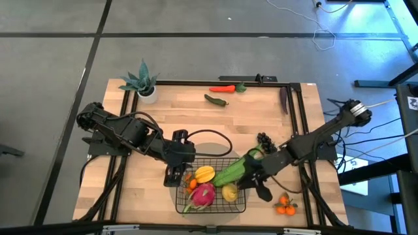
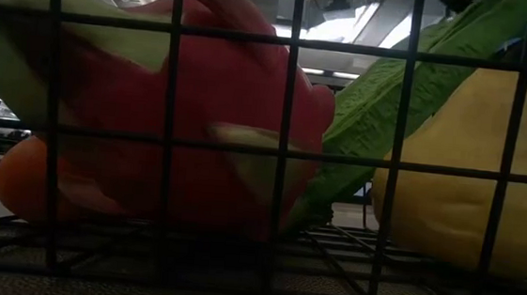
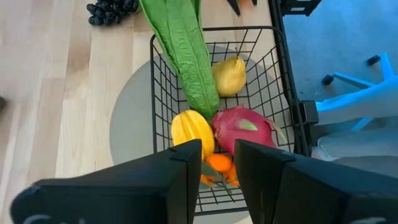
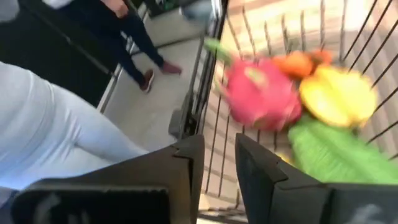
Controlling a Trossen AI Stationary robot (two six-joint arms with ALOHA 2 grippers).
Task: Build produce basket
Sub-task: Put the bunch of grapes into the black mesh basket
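Your right tool (image 1: pixel 260 185) hangs at the basket's (image 1: pixel 210 209) right edge, fingers (image 4: pixel 186 168) parted by a narrow gap with nothing between them, right where the long green leafy stalk (image 1: pixel 234 171) pokes over the rim. Your left tool (image 1: pixel 175 176) sits at the basket's left rim, its fingers (image 3: pixel 185 168) likewise slightly apart and empty, hovering above the orange (image 3: pixel 219 163).

Now the basket itself: it sits on a grey round mat (image 3: pixel 127 115) at the near middle of the wooden table (image 1: pixel 157 124). Inside you've got one pink dragon fruit (image 1: pixel 204 194), one yellow star fruit (image 1: pixel 205 173), one yellow pear (image 1: pixel 229 192), a small orange tucked by the left wall, and that one leafy stalk lying across the right side.

Out on the table: one bunch of dark grapes (image 1: pixel 264 141) just beyond the right tool, a cluster of small oranges (image 1: pixel 285 205) near the right front corner, one green pepper (image 1: pixel 215 100), one red pepper (image 1: pixel 225 88), one dark purple vegetable (image 1: pixel 283 100) at the far right, and a spiky plant in a white pot (image 1: pixel 144 83) at the far left corner.

Past the table edge, the right wrist view catches a person's legs (image 4: pixel 134 34) standing on the floor.
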